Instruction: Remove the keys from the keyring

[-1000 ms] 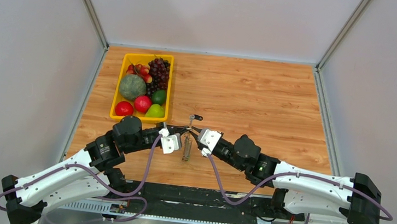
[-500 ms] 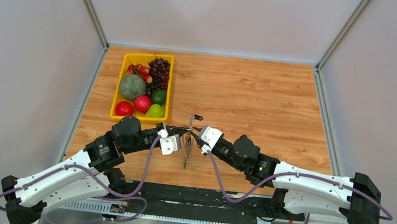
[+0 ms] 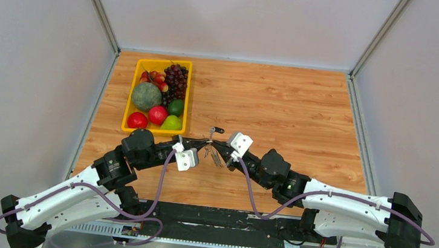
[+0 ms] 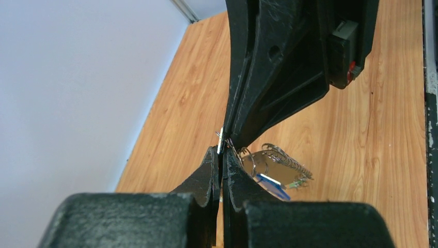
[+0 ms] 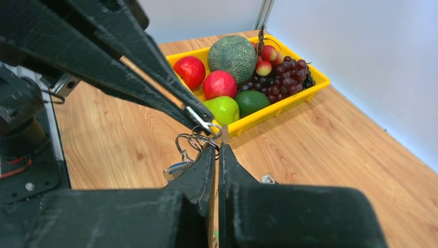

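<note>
Left jaws are pinching the keyring (image 4: 284, 159) shut by one end, above the desk (image 4: 330, 134); its coil and keys (image 4: 271, 186) are trailing toward the right jaws, which are meeting them tip-to-tip, closed, grip unclear.

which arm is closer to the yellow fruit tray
Left. The left gripper reaches out from a wrist lying just off the yellow tray's near edge. The right gripper comes in from the right, meeting it at the keyring past the tray's near right corner.
</note>
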Motion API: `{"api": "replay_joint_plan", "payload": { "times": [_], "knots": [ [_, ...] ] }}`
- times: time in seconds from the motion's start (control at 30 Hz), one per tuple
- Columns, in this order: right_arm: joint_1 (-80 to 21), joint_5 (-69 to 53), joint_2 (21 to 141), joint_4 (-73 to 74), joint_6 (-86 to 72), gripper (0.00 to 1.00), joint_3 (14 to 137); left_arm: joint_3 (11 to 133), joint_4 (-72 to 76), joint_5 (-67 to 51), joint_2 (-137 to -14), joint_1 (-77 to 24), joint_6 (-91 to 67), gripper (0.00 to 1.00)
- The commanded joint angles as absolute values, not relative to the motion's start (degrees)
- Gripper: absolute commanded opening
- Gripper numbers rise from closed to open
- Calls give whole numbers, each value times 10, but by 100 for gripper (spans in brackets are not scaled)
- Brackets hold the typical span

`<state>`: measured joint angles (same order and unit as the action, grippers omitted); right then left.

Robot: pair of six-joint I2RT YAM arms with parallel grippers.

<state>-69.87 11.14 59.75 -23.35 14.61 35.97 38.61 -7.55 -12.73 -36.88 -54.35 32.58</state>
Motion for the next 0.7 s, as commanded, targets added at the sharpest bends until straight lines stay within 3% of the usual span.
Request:
{"api": "replay_joint_plan", "payload": {
  "times": [0.0, 0.33, 0.5, 0.67],
  "knots": [
    [-676, 139, 562, -254, 14, 0, 358, 390, -41, -139, -362, -546, 329, 0],
    [-538, 82, 511, -376, -472, 0, 238, 387, -44, -160, -372, -546, 329, 0],
    [-536, 93, 492, -359, -442, 0, 238, 386, -45, -160, -377, -547, 328, 0],
    [-536, 163, 426, -204, -306, 0, 290, 382, -24, -89, -406, -547, 294, 0]
  ]
}}
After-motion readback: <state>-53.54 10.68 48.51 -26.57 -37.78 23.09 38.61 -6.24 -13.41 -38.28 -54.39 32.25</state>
